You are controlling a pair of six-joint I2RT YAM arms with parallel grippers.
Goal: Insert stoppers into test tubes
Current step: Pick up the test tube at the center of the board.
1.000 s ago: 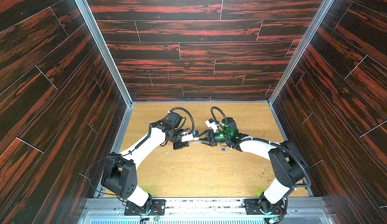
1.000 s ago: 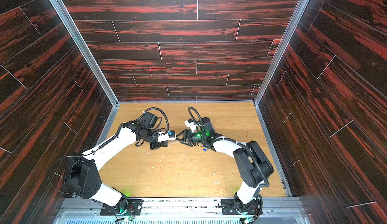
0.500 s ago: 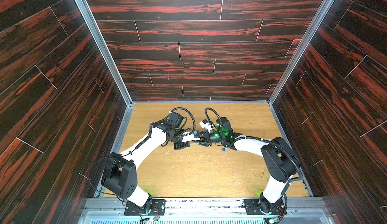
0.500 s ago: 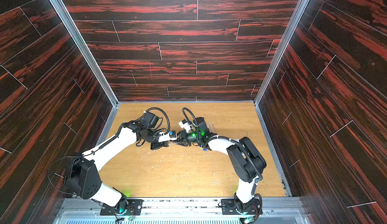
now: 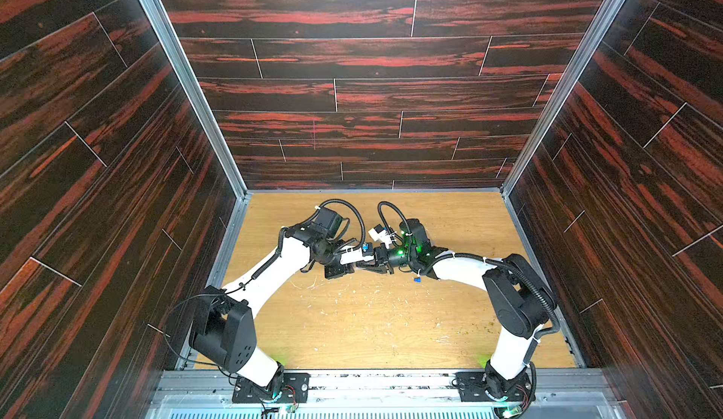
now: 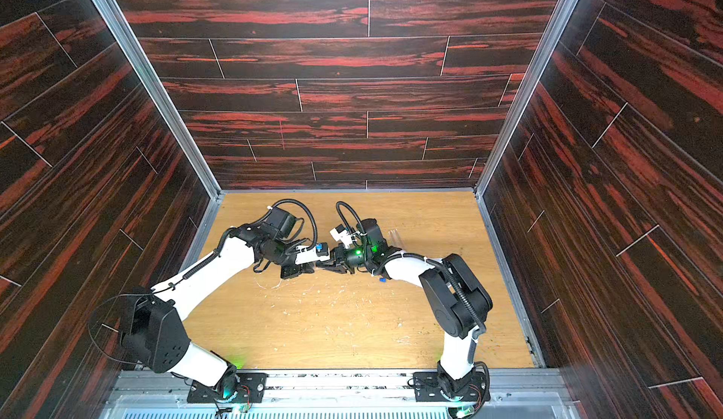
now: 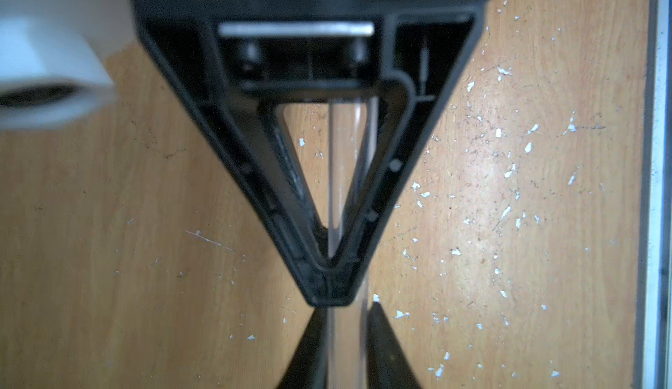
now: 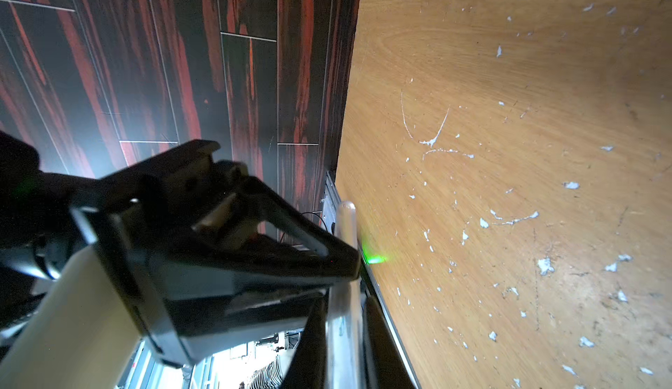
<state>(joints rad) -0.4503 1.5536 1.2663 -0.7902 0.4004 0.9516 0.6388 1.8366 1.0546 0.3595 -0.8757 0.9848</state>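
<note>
Here, test tube [image 7: 343,172] threads left tool [image 7: 346,311], right tool [image 8: 345,303] jaws; grip unclear on both.

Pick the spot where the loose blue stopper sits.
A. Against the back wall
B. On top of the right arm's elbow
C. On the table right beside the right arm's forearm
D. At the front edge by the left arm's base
C: in both top views the blue stopper lies on the table, just below the white forearm of the right arm, far from the back wall and the front edge.
</note>
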